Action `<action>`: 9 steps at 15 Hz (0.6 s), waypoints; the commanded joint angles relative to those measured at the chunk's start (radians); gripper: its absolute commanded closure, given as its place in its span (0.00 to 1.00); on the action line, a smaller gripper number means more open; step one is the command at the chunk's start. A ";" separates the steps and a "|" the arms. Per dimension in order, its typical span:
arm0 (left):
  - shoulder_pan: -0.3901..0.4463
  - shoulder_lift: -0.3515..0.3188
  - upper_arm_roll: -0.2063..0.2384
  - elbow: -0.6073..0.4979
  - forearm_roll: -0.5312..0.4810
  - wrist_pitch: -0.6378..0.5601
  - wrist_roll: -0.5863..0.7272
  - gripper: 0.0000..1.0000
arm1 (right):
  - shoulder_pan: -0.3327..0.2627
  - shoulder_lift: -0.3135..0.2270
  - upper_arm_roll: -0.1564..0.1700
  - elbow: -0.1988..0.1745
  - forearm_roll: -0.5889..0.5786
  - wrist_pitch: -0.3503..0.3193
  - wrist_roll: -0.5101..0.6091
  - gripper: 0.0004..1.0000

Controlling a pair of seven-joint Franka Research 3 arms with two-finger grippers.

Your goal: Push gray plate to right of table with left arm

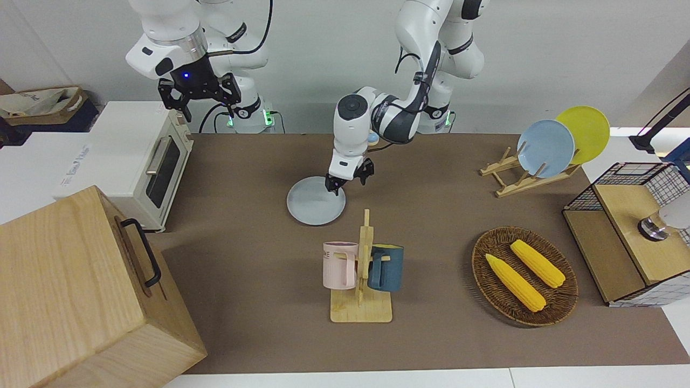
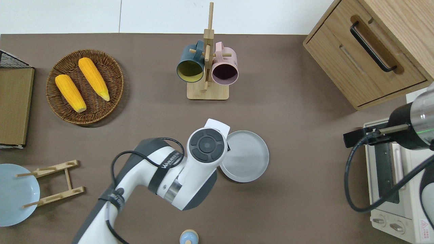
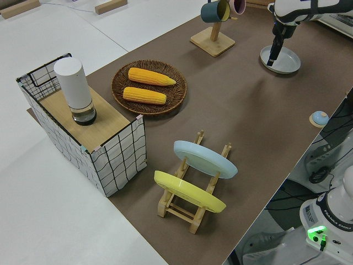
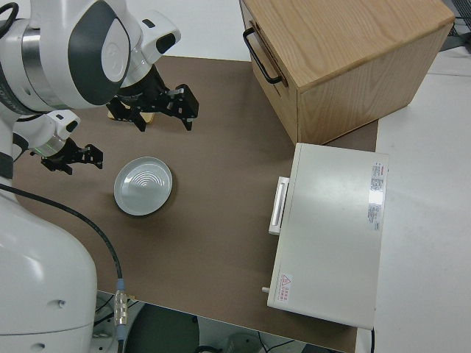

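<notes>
Currently, the right gripper point(image 1: 199, 98) is parked with its fingers spread, and no part in the work is taken by it. Next along the front view, the gray plate point(image 1: 314, 206) is seen lying flat on the table point(image 1: 242, 258), nearer to the robots than the mug rack point(image 1: 362, 269) and a little toward the right arm's end from it. The left gripper point(image 1: 349, 181) is held low at the part of the plate's rim that faces the left arm's end, nearer to the robots than the mug rack; its fingers are spread and nothing is pinched between them. One fingertip is seen over the rim, but whether contact is made cannot be told. The plate thus lies from the gripper toward the right arm's end, which is the way it was to be sent. Being round, the plate offers no long axis to be aligned. The push appears done.
</notes>
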 commanded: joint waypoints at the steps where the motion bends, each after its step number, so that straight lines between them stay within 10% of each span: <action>1: 0.149 -0.109 0.010 0.009 -0.016 -0.155 0.253 0.00 | -0.020 -0.003 0.017 0.009 0.004 -0.016 0.013 0.02; 9: 0.413 -0.275 0.046 0.025 -0.035 -0.297 0.659 0.00 | -0.020 -0.003 0.017 0.009 0.004 -0.016 0.013 0.02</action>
